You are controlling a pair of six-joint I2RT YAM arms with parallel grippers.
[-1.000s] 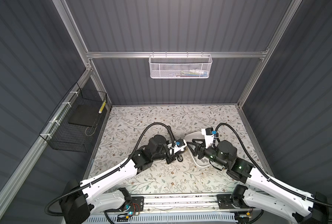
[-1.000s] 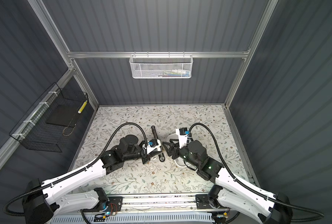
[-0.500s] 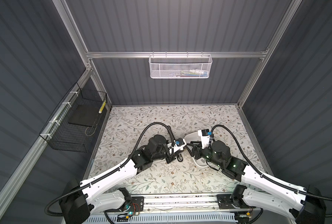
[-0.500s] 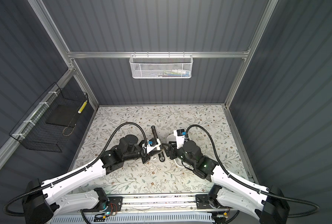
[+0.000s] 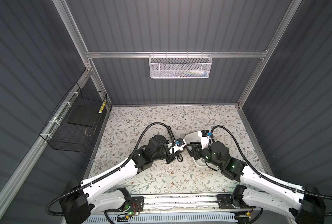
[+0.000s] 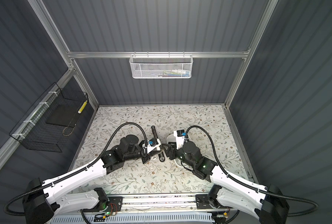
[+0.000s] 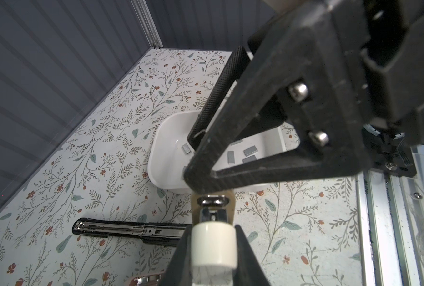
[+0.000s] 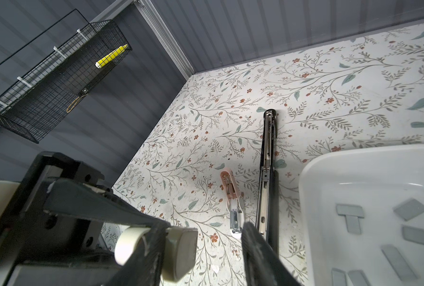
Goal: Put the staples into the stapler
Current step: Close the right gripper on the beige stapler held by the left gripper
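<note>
Clamping stapler w/ left gripper; right gripper (jaws apart) beside tray of staples.

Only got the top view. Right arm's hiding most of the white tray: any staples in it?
Observer: Yes. The right wrist view shows several grey staples lying loose on the floor of the white tray.
Operator: Picked one up yet?
Observer: Not visibly. In the left wrist view the right hand has its fingers apart, no strip seen between them.
Operator: Other arm?
Observer: The left hand is shut on a small cream-white stapler, held well above the table where a small pink one lies open.
</note>
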